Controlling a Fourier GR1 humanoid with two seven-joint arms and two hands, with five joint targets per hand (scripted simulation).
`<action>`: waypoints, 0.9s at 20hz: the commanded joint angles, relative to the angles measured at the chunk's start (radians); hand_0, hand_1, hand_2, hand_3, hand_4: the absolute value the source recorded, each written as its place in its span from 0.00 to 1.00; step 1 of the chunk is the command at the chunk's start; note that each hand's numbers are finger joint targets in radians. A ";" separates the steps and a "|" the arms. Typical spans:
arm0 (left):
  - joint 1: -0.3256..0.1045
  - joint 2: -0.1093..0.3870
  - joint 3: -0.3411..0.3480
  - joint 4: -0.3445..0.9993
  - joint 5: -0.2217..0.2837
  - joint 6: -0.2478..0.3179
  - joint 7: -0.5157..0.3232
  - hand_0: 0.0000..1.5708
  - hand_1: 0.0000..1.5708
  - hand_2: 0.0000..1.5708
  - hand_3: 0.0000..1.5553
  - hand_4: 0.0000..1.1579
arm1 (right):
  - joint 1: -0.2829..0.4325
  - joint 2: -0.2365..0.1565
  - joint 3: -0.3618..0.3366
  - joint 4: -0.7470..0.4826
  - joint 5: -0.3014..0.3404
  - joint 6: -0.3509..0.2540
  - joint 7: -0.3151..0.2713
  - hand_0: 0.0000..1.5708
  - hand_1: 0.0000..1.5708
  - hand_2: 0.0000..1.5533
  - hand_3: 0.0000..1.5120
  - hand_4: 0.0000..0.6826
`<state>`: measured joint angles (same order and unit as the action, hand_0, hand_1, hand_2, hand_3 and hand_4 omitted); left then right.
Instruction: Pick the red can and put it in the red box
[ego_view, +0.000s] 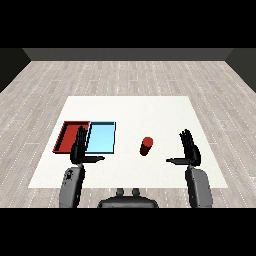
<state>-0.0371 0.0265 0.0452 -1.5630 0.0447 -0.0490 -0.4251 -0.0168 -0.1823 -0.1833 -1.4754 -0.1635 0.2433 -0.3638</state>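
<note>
One red can, two trays, two hands

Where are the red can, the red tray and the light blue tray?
red can (146, 146): head view, on its side wall.
red tray (70, 136): head view, on its bare floor.
light blue tray (102, 138): head view, on its floor.

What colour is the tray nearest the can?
Light blue tray, right of the red one, seen in the head view.

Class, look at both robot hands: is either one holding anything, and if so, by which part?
Nothing is held. The left hand and right hand are open, and the red can stands on the table apart from both.
</note>
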 joint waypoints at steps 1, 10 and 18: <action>-0.027 -0.016 -0.008 0.008 0.008 0.017 0.028 0.00 0.00 0.00 0.00 0.00 | -0.047 0.030 0.024 0.029 0.017 -0.023 0.037 0.00 0.00 0.00 0.00 0.00; 0.008 0.018 0.030 0.004 0.057 -0.040 -0.020 0.00 0.00 0.00 0.00 0.00 | -0.126 0.083 0.051 0.135 0.003 -0.037 0.075 0.00 0.00 0.00 0.00 0.00; -0.036 0.012 0.020 0.018 0.044 -0.015 -0.002 0.00 0.00 0.00 0.00 0.00 | -0.181 0.117 0.085 0.298 0.049 -0.043 -0.019 0.00 0.00 0.00 0.00 0.00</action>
<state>-0.0371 0.0308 0.0521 -1.5725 0.0741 -0.0579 -0.4312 -0.1717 -0.0825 -0.1136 -1.2638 -0.1308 0.1979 -0.3378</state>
